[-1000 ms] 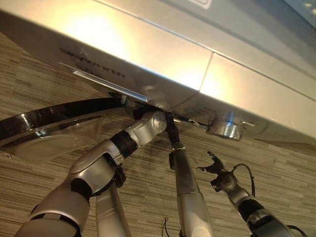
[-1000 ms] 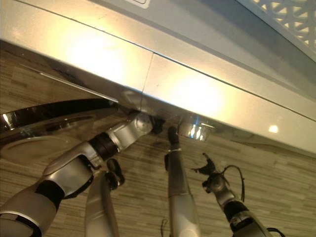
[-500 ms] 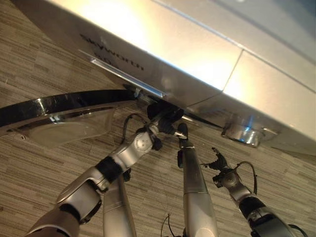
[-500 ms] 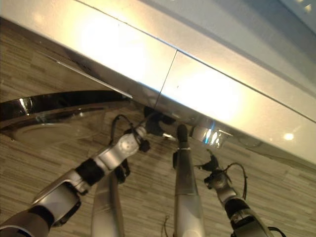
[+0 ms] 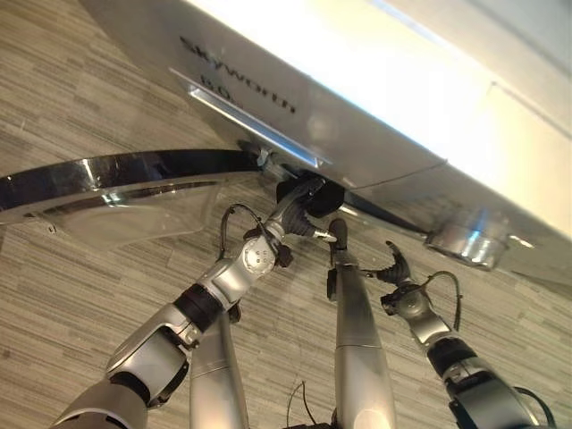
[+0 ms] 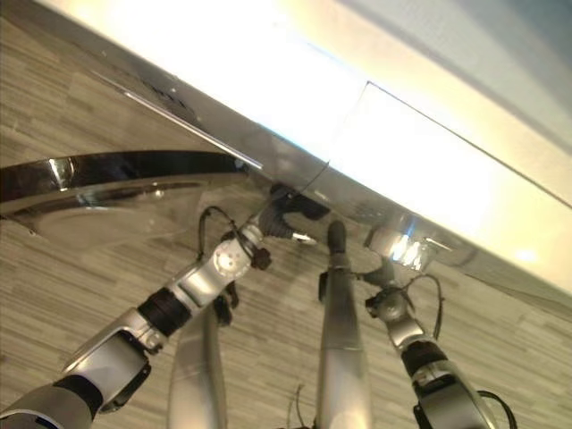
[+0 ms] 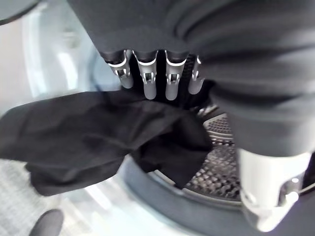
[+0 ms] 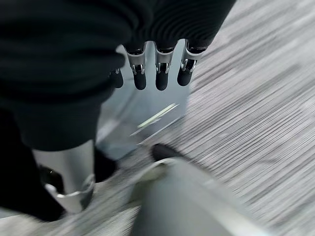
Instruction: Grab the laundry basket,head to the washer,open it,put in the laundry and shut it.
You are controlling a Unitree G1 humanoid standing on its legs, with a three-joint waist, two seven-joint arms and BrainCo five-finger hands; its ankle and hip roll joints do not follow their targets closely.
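**Left wrist view: black cloth at the drum mouth**

Left wrist view gives me the left hand [image 7: 162, 81] with its fingers open next to a black garment [image 7: 98, 137], which hangs over the rim of the washer [image 5: 357, 98] drum [image 7: 216, 162]. The door [image 5: 125, 183] stands swung open (glass bowl facing me). My right hand [image 5: 393, 268] hangs loose beside the washer front over the wood floor [image 5: 80, 295], gripping nothing.
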